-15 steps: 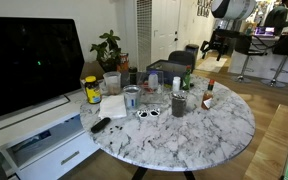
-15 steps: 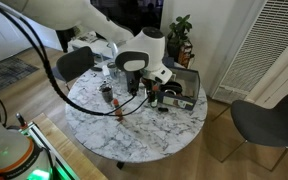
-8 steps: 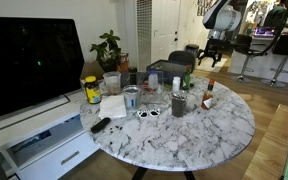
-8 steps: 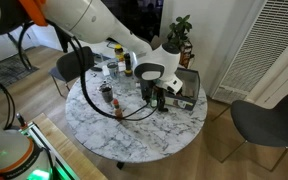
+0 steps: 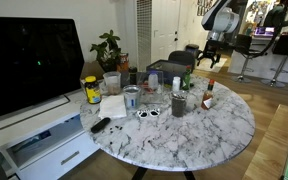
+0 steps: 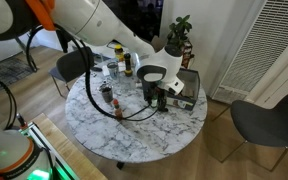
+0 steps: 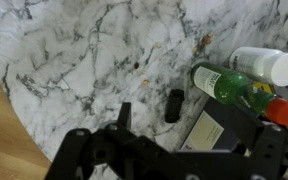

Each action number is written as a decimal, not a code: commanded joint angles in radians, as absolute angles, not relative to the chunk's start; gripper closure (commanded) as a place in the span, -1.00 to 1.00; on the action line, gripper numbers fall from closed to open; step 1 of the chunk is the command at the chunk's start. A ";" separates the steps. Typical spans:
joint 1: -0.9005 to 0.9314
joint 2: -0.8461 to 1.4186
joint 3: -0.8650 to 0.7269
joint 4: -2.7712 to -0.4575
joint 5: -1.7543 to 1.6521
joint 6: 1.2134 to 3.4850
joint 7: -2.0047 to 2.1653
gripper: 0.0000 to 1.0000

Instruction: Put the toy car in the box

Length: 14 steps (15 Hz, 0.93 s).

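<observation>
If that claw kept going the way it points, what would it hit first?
Most likely the bare marble tabletop: the gripper points down at it, with the green bottle and dark box off to one side. Depth is unclear.

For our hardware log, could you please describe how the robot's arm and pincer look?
The arm has white, rounded shells with an orange band at one joint; black cables loop beside it. The pincer is black, under a pale ring-shaped wrist.
</observation>
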State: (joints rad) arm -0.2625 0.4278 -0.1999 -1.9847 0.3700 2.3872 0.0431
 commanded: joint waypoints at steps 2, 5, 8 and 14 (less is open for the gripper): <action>-0.281 0.515 -0.179 -1.908 0.364 2.383 0.065 -1.00; -0.281 0.588 -0.176 -1.843 0.357 2.380 0.095 -1.00; -0.289 0.672 -0.172 -1.760 0.352 2.357 0.113 -1.00; -0.305 0.806 -0.160 -1.619 0.344 2.305 0.123 -0.97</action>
State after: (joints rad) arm -0.2724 0.7332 -0.1832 -1.7131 0.3671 2.3610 0.0991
